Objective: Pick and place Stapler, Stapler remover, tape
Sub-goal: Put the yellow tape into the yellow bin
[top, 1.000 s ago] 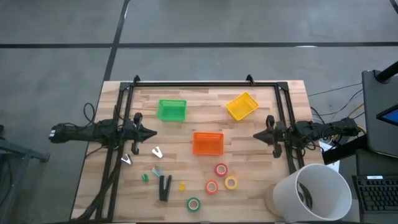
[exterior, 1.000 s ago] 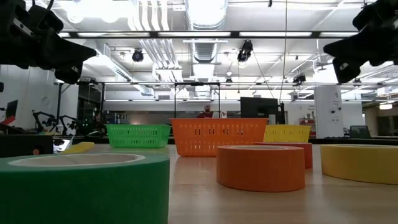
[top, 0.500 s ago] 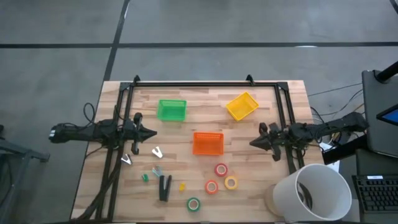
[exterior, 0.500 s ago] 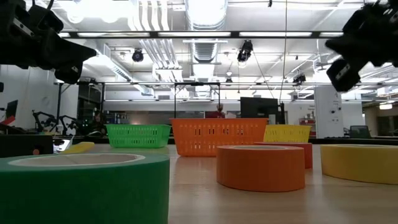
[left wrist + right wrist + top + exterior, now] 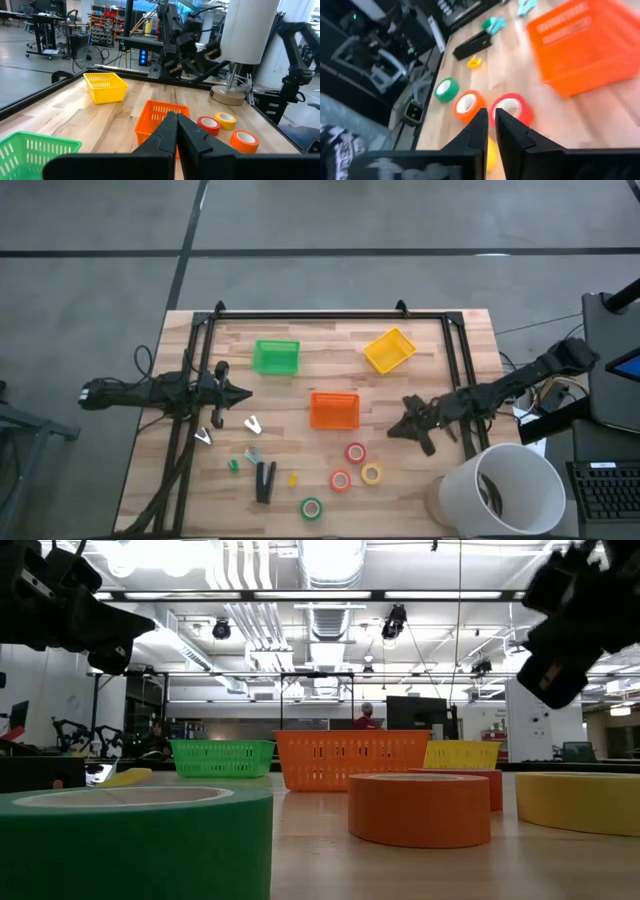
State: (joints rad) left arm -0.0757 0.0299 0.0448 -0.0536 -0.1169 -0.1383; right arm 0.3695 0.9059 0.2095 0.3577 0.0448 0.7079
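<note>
My left arm lies stretched level along the desk's left side, its left gripper (image 5: 243, 393) pointing inward with the fingers pressed together. My right arm reaches in from the right edge at a slant, tilted downward, the right gripper (image 5: 392, 429) with its fingers drawn nearly together and holding nothing.

Bare wood lies between the orange basket (image 5: 334, 411) and the right gripper (image 5: 393, 430), open down to the tape (image 5: 356, 453). The rolls sit close together. The stapler (image 5: 265, 481) has small pieces on both sides. A white cylinder (image 5: 502, 489) blocks the right corner
</note>
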